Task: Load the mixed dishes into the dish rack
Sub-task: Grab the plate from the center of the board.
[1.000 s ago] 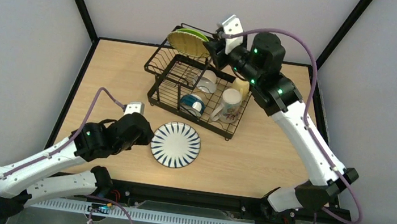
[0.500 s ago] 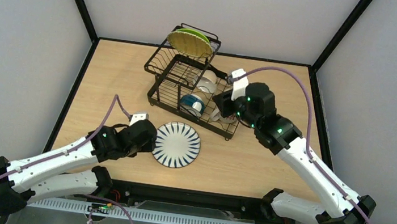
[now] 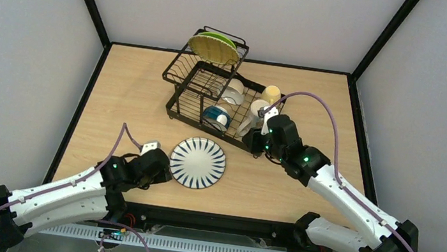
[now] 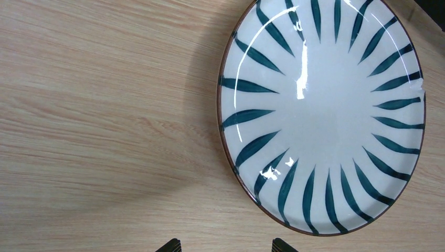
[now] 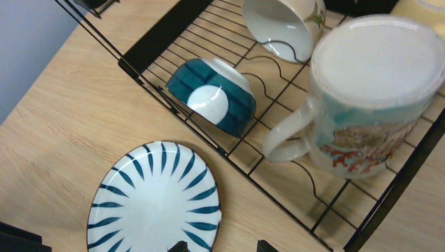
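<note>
The black wire dish rack [image 3: 181,95] stands at the back middle of the table. A green plate [image 3: 214,46] leans on its raised tier. The tray holds a white bowl [image 3: 233,90], a blue-outside bowl [image 3: 217,117], a cream mug [image 3: 258,114] and a yellow mug [image 3: 271,94]. A white plate with dark teal stripes [image 3: 198,162] lies flat on the table in front of the rack. My left gripper [image 4: 226,247] is open and empty at that plate's left edge. My right gripper [image 5: 223,247] is open and empty, well above the table between the plate [image 5: 155,202] and the rack's near right corner.
The right wrist view shows the blue bowl [image 5: 215,100] upside down, the white bowl [image 5: 278,26] on its side and the cream mug [image 5: 367,105] upside down on the rack wires [image 5: 157,44]. Black frame posts and grey walls enclose the wooden table [image 3: 129,89].
My right arm has come down from the raised tier to the rack's near right corner, uncovering the yellow mug. My left gripper has shifted slightly toward the near edge.
</note>
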You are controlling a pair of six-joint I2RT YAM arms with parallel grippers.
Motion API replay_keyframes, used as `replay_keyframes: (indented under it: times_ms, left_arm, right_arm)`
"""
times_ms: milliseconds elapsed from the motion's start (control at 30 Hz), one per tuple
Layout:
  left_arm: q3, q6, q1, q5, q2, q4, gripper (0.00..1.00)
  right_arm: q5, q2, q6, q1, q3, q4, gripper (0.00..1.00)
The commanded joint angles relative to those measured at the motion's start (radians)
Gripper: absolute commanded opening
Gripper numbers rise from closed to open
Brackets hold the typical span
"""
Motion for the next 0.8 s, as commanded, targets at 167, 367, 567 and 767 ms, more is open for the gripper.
replay_keyframes:
  times_ms: [167,367,567,767]
  left_arm:
    - [-0.100,-0.080,0.007,-0.003,-0.112,0.018,0.99]
    - [-0.154,-0.100,0.007,-0.005,-0.131,0.065,0.99]
    - [-0.179,-0.125,0.007,-0.036,-0.132,0.120,0.99]
    - [-0.226,-0.179,0.007,-0.064,-0.167,0.204,0.99]
  right_arm:
    - [-0.015,-0.024,0.129,0.007,-0.092,-0.021,0.75]
    - [-0.056,-0.041,0.195,0.007,-0.164,-0.004,0.76]
    - [-0.112,-0.052,0.230,0.007,-0.231,0.053,0.76]
    - [-0.152,-0.032,0.238,0.008,-0.269,0.113,0.76]
